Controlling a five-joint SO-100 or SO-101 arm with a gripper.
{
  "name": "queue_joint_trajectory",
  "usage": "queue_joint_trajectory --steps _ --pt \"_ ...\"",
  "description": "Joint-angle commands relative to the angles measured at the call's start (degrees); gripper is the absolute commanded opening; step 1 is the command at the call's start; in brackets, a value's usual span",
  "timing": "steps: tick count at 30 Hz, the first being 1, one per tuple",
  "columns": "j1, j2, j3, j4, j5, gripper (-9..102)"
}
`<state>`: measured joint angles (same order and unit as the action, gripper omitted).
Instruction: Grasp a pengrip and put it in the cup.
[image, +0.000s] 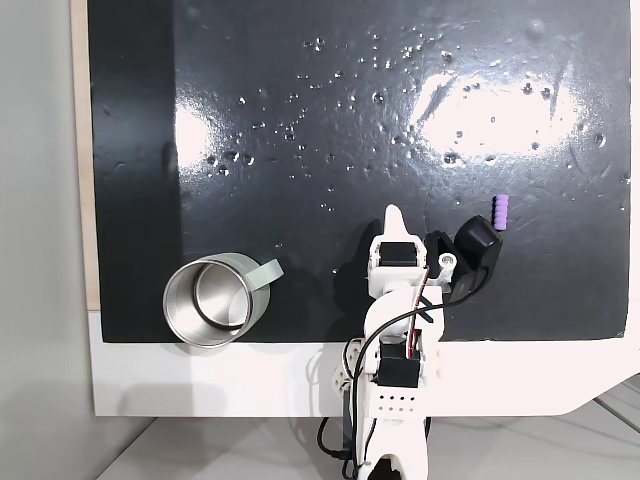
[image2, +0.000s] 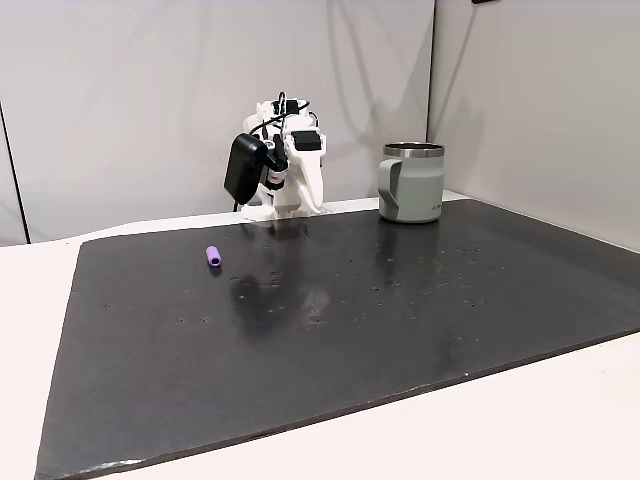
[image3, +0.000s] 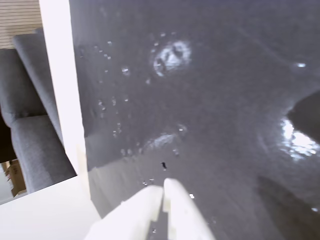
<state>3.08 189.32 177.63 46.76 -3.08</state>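
Nothing done yet | pengrip seen lying on the dark mat, well apart from the cup | jaws seen almost closed, nothing held | grasping and dropping in cup left

Small purple ribbed pengrip lies flat on the black mat, apparently well apart from the upright steel cup.

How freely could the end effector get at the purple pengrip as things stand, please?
Probably freely: the pengrip lies alone on the black mat, nothing standing between it and the shut end effector; the cup sits on the opposite side.
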Motion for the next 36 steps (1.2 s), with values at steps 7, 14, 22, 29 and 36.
queue_joint_trajectory --steps 7,14,22,29,36 --pt "3.9 -3.7 -17.0 13.3 -14.3 0" --pt "6.1 -17.1 -33.0 22.6 -23.5 0" --pt "8.0 -31.2 -50.5 35.2 -31.9 4" --pt "11.8 -36.6 -60.4 42.7 -46.1 6" --pt "16.1 -49.0 -74.5 51.5 -56.3 9"
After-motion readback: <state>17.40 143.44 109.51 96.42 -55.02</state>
